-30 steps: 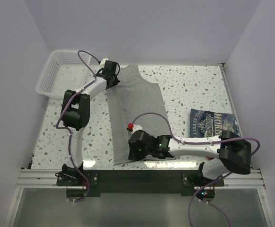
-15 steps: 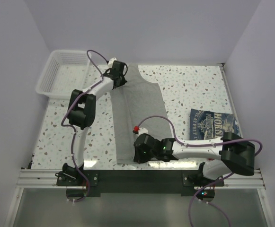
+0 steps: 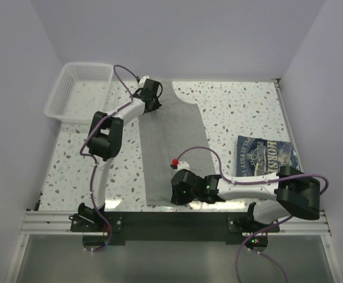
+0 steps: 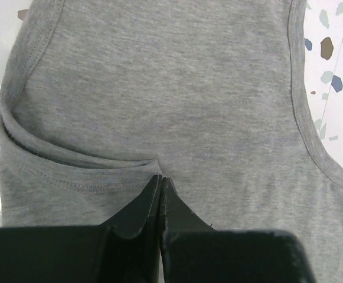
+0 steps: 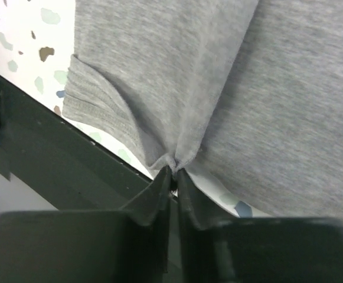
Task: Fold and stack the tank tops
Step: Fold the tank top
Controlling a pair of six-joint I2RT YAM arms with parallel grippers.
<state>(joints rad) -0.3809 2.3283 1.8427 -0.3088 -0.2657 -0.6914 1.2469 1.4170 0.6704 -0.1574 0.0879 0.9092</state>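
Observation:
A light grey tank top [image 3: 174,138] lies lengthwise on the speckled table, its left side folded over towards the middle. My left gripper [image 3: 152,101] is shut on the folded shoulder edge at the far end; the left wrist view shows the grey tank top [image 4: 177,94] and the pinching left gripper [image 4: 160,177]. My right gripper [image 3: 180,197] is shut on the hem at the near end; in the right wrist view the grey tank top [image 5: 218,76] bunches at the right gripper [image 5: 173,171]. A folded navy tank top [image 3: 267,154] with white lettering lies at the right. No red top shows.
A white mesh basket [image 3: 78,89] stands at the far left corner. The black table-front rail [image 3: 171,221] runs just below my right gripper. White walls close in the table on three sides.
Both grippers have moved to the right with the grey top's left edge, laying that side over the middle. The top now looks narrower.

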